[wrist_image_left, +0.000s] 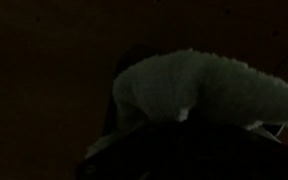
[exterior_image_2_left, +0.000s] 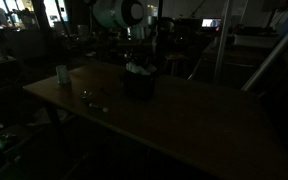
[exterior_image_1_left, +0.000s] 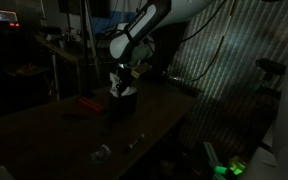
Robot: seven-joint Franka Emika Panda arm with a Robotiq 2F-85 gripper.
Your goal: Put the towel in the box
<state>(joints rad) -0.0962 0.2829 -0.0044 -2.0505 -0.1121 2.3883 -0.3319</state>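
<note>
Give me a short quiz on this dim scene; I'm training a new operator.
1. True or false: the towel lies far away from the box.
2. The end effector hangs above: A the box, B the floor, C a chair.
3. Fill in: against the dark box, the towel looks ___.
Key: 1 false; 2 A; 3 white.

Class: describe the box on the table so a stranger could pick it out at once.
Find the long table in the dark room. Directly under the robot's claw sits a dark box; it alone has a pale towel at its top.
</note>
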